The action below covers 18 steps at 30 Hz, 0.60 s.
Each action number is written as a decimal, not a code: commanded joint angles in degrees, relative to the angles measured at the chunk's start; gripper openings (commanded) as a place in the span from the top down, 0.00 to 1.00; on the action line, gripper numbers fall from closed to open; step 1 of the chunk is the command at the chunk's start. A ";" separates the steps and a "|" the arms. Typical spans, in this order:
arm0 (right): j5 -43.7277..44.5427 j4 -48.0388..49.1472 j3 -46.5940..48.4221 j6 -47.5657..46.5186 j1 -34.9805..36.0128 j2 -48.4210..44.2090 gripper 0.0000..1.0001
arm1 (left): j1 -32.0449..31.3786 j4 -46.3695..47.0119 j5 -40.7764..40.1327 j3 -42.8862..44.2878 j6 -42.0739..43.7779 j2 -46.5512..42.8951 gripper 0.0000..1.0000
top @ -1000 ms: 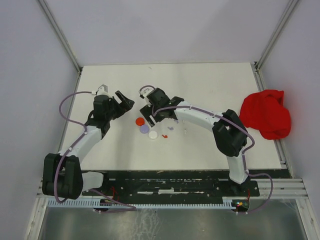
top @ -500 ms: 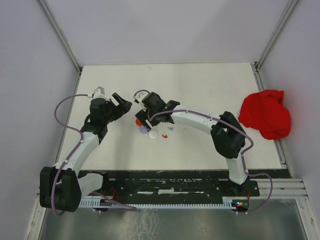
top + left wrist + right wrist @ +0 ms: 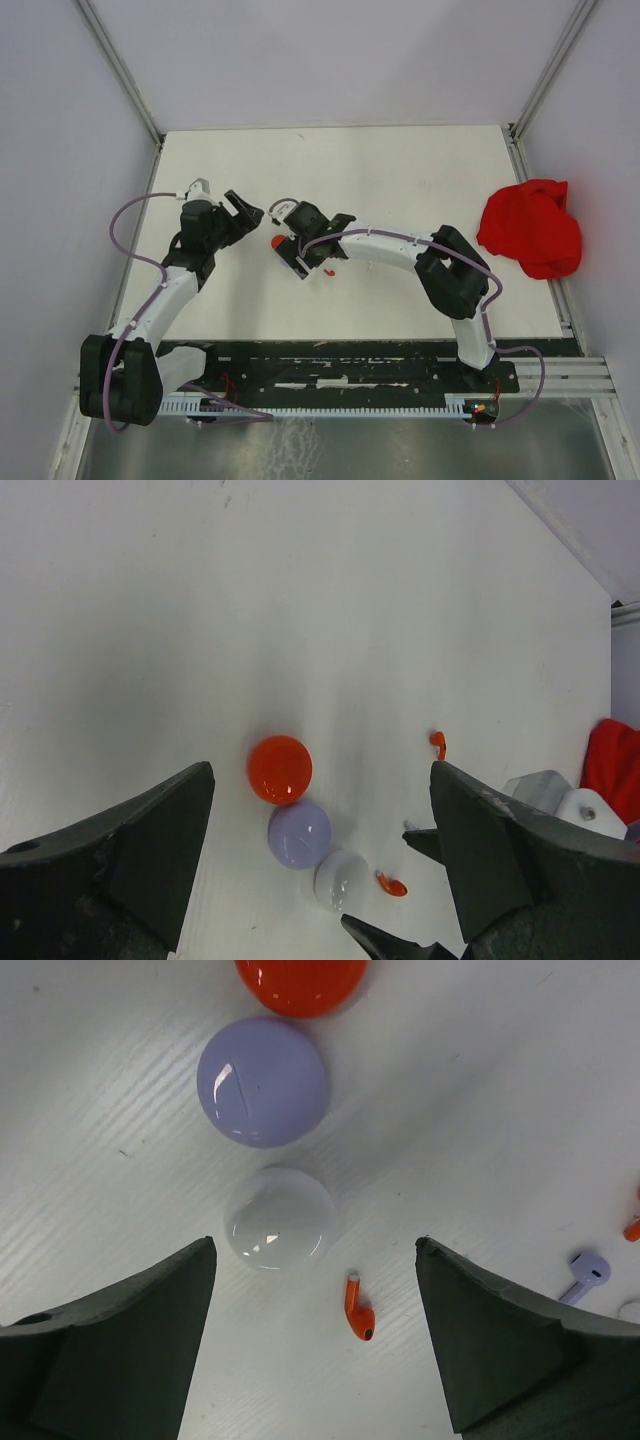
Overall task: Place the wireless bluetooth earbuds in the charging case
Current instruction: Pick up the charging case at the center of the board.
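Note:
Three closed round cases lie in a row: red, purple and white. In the right wrist view the purple case and the white case lie ahead of my jaws. A red earbud lies on the table beside the white case, between my right gripper's open jaws. A purple earbud lies further right. A second red earbud lies apart. My right gripper hovers over the cases, empty. My left gripper is open and empty, left of the red case.
A crumpled red cloth lies at the table's right edge. The white table is walled by white panels on the left, back and right. The right arm's fingers show low in the left wrist view.
My right gripper has moved lower and nearer, and now covers the purple and white cases in the top view. My left gripper has drawn back slightly to the left.

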 commanded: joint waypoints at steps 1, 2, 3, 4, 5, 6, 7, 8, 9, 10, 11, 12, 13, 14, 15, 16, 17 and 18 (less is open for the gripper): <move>0.93 1.35 -2.36 -0.29 0.75 -3.19 0.11 | 0.29 0.99 -0.20 -0.45 1.34 -2.02 0.05; 0.92 1.46 -2.86 -0.39 0.91 -3.30 0.11 | 0.26 0.99 -0.20 -0.53 1.34 -2.09 0.05; 0.96 1.65 -3.29 -0.53 1.05 -3.33 0.11 | 0.32 0.99 -0.19 -0.56 1.39 -2.11 0.05; 1.09 1.80 -3.57 -0.63 1.19 -3.29 0.11 | 0.29 0.99 -0.18 -0.56 1.35 -2.11 0.05; 1.36 1.90 -3.83 -0.71 1.39 -3.21 0.11 | 0.35 0.99 -0.26 -0.55 1.34 -2.07 0.05; 1.69 1.93 -3.98 -0.81 1.50 -3.04 0.11 | 0.39 0.99 -0.27 -0.52 1.33 -2.03 0.05; 2.04 1.95 -4.00 -1.09 1.67 -2.88 0.11 | 0.36 1.05 -0.27 -0.48 1.38 -1.96 0.05; 2.38 1.95 -3.96 -1.33 1.71 -2.64 0.11 | 0.29 1.14 -0.28 -0.41 1.35 -1.87 0.05; 2.60 2.03 -3.91 -1.55 1.78 -2.38 0.11 | 0.39 1.20 -0.35 -0.35 1.42 -1.73 0.05; 2.89 1.99 -3.72 -1.74 1.88 -2.10 0.11 | 0.32 1.24 -0.36 -0.31 1.47 -1.56 0.05; 3.14 1.96 -3.58 -1.93 1.95 -1.84 0.11 | 0.36 1.25 -0.38 -0.18 1.51 -1.34 0.05; 3.26 2.02 -3.45 -2.11 1.96 -1.57 0.11 | 0.35 1.26 -0.35 -0.13 1.56 -1.24 0.05; 3.37 2.04 -3.28 -2.22 2.09 -1.38 0.11 | 0.29 1.32 -0.36 -0.13 1.60 -1.11 0.05; 3.42 2.00 -3.10 -2.46 2.13 -1.13 0.10 | 0.35 1.34 -0.36 -0.06 1.67 -0.98 0.05; 3.46 1.96 -2.91 -2.56 2.12 -0.87 0.11 | 0.34 1.34 -0.37 -0.04 1.76 -0.82 0.05; 3.47 1.91 -2.71 -2.70 2.16 -0.53 0.10 | 0.34 1.35 -0.43 -0.04 1.84 -0.74 0.05; 3.54 1.80 -2.42 -2.89 2.15 -0.24 0.10 | 0.37 1.37 -0.43 -0.04 1.87 -0.62 0.05; 3.62 1.71 -2.16 -3.05 2.22 0.07 0.10 | 0.36 1.36 -0.45 0.04 1.95 -0.62 0.05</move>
